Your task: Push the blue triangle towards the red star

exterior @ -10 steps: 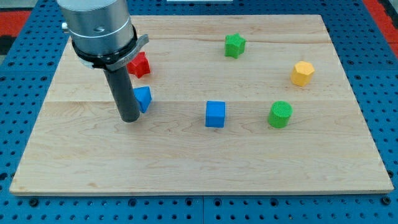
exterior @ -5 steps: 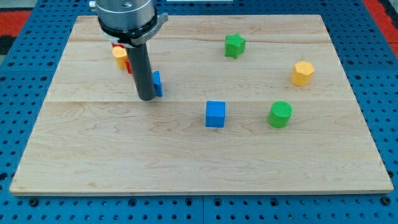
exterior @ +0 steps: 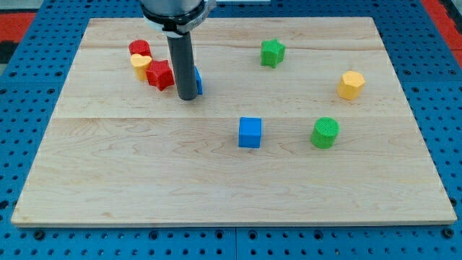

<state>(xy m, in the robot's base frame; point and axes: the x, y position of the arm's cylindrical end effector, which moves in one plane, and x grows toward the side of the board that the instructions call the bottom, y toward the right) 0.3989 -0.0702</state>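
A: You're looking at a pale wooden worktop (exterior: pixel 216 180), planks with fine grain, sitting on a blue perforated base (exterior: pixel 447 108). Your dark, smooth rod stands upright, and my tip (exterior: pixel 188 97) rests on the wood at the upper left of the board.

B: And the tool, open or closed?

A: There's no grasping tool here, just that straight rod, so nothing opens or closes. The blue triangle (exterior: pixel 197 80) is mostly hidden behind the rod; you only see a blue sliver on the rod's right edge, touching it. Which way it points, or its long axis, you cannot tell.

B: The red star?

A: The red star (exterior: pixel 159 74) sits just left of the rod, chunky and matte like all the blocks. Up-left of it, a yellow block (exterior: pixel 140 65) touches a red block (exterior: pixel 138 48).

B: The rest?

A: Green star (exterior: pixel 272 52) at the top, yellow hexagon (exterior: pixel 351 84) on the right, blue cube (exterior: pixel 250 132) mid-board, ribbed green cylinder (exterior: pixel 325 132) beside it.
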